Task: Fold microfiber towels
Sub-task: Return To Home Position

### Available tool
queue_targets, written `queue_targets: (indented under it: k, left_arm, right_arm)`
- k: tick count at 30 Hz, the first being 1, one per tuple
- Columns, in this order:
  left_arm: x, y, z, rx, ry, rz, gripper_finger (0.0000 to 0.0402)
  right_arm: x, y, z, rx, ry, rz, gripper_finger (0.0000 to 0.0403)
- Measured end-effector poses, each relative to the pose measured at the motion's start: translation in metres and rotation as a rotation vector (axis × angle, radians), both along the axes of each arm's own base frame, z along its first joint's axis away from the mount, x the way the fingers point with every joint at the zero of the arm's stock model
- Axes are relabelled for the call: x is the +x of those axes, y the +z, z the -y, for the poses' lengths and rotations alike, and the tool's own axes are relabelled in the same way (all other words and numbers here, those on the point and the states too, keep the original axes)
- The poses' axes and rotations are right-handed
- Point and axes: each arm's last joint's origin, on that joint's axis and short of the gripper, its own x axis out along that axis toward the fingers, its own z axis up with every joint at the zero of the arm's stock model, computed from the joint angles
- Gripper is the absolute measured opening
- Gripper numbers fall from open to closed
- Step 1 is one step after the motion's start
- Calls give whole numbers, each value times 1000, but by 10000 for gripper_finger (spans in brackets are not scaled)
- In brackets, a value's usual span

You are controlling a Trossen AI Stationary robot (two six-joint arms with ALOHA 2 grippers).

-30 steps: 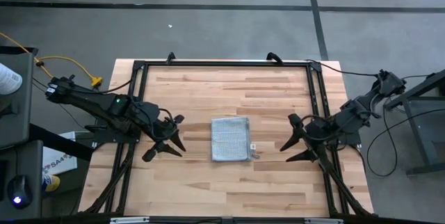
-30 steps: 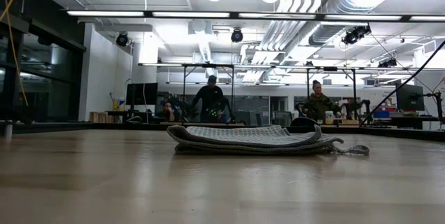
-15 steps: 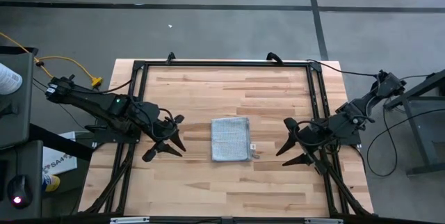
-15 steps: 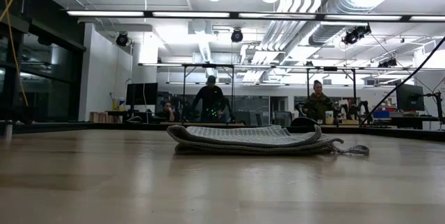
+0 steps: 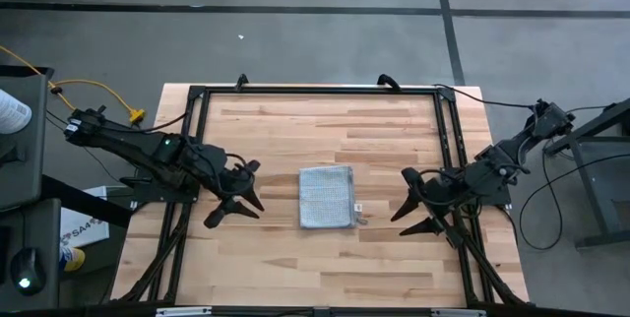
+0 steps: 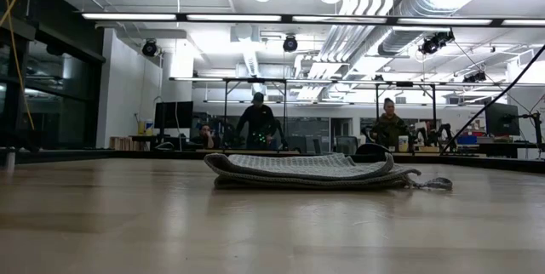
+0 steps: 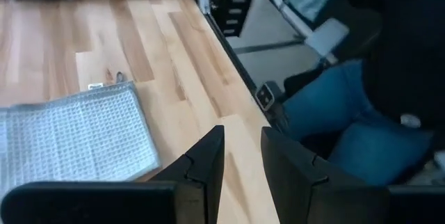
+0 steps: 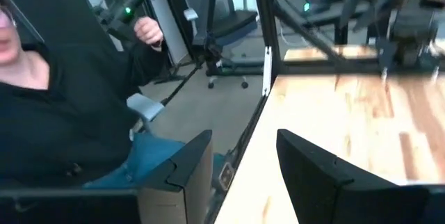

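Right gripper (image 8: 245, 133) edged slightly toward bench (image 5: 295, 120) centre versus a second back; left gripper (image 7: 243, 130) and towel (image 5: 326, 197) unchanged. Towel lies folded, flat rectangle at bench centre, white tag (image 5: 358, 207) poking out at its right-side corner. Neither gripper touches it. Left gripper off towel's left side, fingers parted narrowly, empty. Right gripper off towel's right side, near bench's right edge, fingers partly open, empty. Judgement: fold done, arms stand clear because they're heading to rest pose.

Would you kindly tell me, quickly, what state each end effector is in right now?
The left end effector is open, holding nothing, beside the towel.
The right end effector is open, holding nothing, clear of the towel.
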Motion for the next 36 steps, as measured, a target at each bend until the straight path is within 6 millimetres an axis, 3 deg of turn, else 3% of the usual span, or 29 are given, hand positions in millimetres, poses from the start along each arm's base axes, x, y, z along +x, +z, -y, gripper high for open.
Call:
queue_targets:
  k: [7, 10, 23, 31, 36]
  left_arm:
    - [-14, 10, -3, 35, -95, 92, 97]
    - [-26, 8, -7, 45, -102, 126, 97]
    - [-83, -47, -26, -9, -19, 253, 97]
    - [-101, -91, -35, -68, 92, 283, 97]
    - [-107, -104, -37, -92, 97, 315, 97]
  right_arm:
    - [-18, 7, 15, -5, -105, 30, 153]
    - [-33, -2, 23, -9, -121, 42, 153]
    - [-88, -59, 62, 148, -161, 258, 153]
    - [-106, -93, 78, 239, -186, 347, 153]
    - [-108, -114, 80, 277, -185, 379, 153]
